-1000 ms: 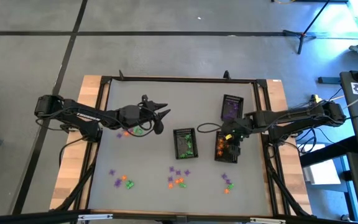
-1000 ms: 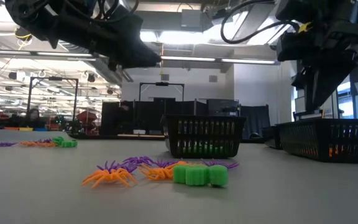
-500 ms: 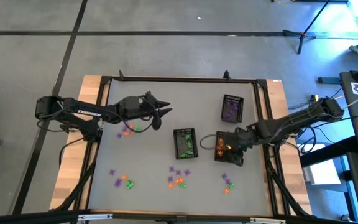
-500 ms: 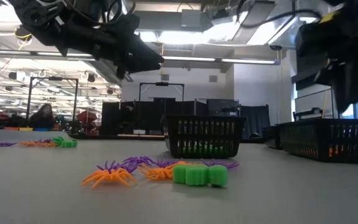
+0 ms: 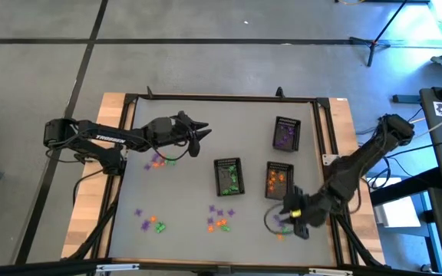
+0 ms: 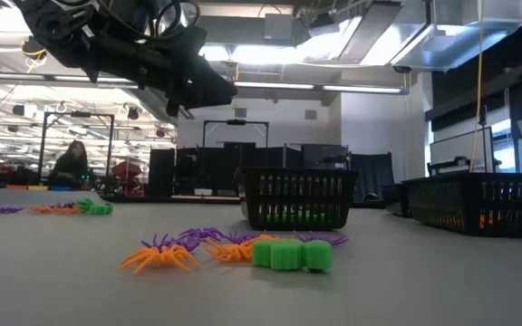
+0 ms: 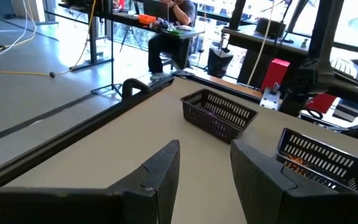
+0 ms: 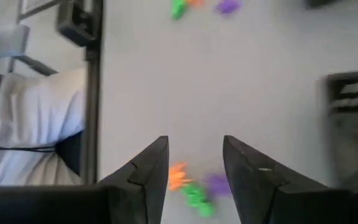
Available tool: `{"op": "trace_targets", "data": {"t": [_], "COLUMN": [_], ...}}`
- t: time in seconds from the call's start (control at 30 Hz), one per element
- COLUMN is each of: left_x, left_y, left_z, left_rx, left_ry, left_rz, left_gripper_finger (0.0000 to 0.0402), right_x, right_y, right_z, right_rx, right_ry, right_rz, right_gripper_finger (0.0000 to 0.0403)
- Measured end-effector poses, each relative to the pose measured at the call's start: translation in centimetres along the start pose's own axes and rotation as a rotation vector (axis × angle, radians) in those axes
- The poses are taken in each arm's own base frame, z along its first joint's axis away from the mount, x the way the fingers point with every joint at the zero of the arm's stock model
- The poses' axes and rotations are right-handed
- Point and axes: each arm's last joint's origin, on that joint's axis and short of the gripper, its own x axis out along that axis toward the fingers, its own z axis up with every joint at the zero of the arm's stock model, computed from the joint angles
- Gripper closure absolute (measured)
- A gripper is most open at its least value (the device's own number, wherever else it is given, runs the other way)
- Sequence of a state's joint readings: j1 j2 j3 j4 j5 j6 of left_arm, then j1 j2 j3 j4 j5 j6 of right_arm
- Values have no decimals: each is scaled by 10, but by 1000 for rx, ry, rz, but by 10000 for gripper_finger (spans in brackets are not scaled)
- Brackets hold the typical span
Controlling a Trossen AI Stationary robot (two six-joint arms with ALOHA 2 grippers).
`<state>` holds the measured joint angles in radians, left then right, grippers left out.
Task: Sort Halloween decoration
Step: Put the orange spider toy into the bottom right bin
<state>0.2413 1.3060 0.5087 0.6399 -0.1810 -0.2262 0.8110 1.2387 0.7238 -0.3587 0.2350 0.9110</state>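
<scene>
While right hand (image 5: 292,220) hangs unclenched over trinkets (image 8: 194,186), low view omits it

1. Pretty clearly a robotics lab or big industrial test space, not anyone's home. The table (image 5: 183,195) is a framed rig on a bare concrete floor (image 5: 206,69) with taped lines.
2. Low view looks out on a long open hall with strip lights on the ceiling (image 6: 270,54) and rows of workbenches.
3. A person sits at a desk (image 7: 166,22) loaded with gear, cables (image 7: 17,37) trailing over the floor.
4. A light stand (image 5: 382,34) sits off in the corner.
</scene>
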Motion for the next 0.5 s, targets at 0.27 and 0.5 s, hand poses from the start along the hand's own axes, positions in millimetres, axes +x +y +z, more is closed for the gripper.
{"op": "trace_targets", "data": {"t": [0.27,0.5], "left_x": [0,0], "left_y": [0,0], "left_z": [0,0], "left_rx": [0,1], "left_ry": [1,3], "left_rz": [1,1], "left_gripper_finger": [266,266], "right_x": [40,67], "right_y": [18,14], "right_z": [-32,-51], "right_rx": [14,-7], "right_ry": [137,295], "right_rz": [17,-24], "right_gripper_finger": [251,251]}}
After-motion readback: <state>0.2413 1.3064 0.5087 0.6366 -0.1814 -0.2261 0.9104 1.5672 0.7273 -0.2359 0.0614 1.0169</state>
